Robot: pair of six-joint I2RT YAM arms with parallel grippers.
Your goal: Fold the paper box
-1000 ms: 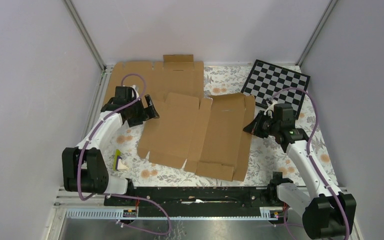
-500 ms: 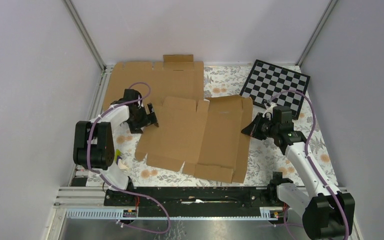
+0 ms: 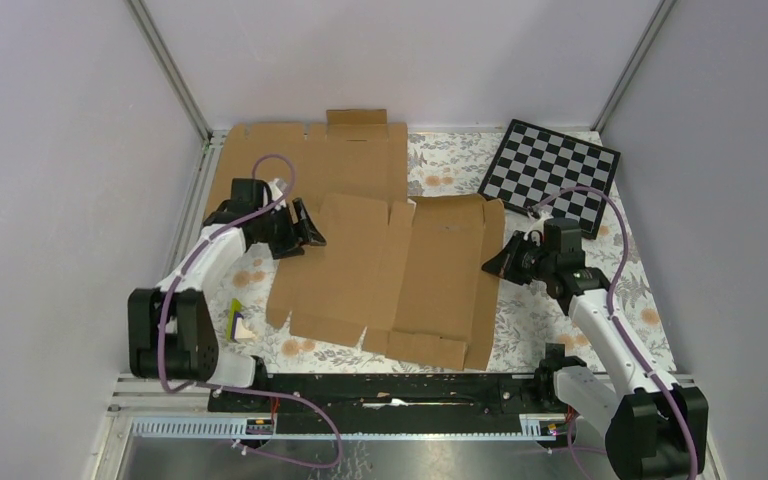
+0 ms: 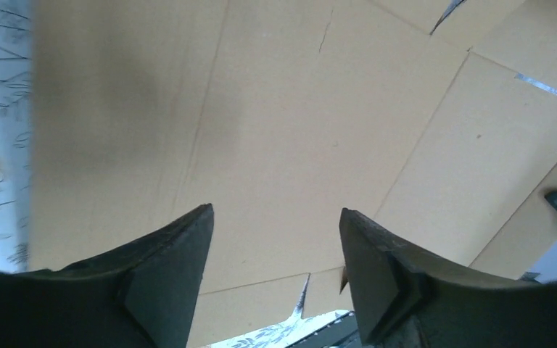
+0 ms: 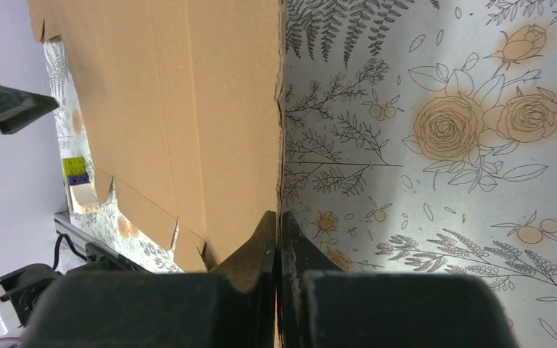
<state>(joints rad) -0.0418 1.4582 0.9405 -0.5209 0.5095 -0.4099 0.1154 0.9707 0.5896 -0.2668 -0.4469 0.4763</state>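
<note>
The paper box (image 3: pixel 390 275) is a flat brown die-cut cardboard sheet in the middle of the table. Its right edge is slightly lifted. My right gripper (image 3: pixel 495 262) is shut on that right edge. In the right wrist view the jaws (image 5: pixel 279 217) pinch the edge of the cardboard (image 5: pixel 188 109) with no gap. My left gripper (image 3: pixel 310 228) is at the sheet's upper left edge. In the left wrist view it (image 4: pixel 275 217) is open and empty, with the cardboard (image 4: pixel 297 130) filling the view beyond the fingers.
A second brown cardboard sheet (image 3: pixel 305 160) lies flat at the back left, partly under the box sheet. A black-and-white checkerboard (image 3: pixel 552 172) lies at the back right. A small yellow and purple object (image 3: pixel 237 322) sits near the left arm's base. The tablecloth (image 3: pixel 540 310) is floral.
The box sheet has slid a little left and toward the front. My right gripper has barely moved, still shut on its edge. My left arm has shifted, its gripper now slightly further right at the sheet's edge.
</note>
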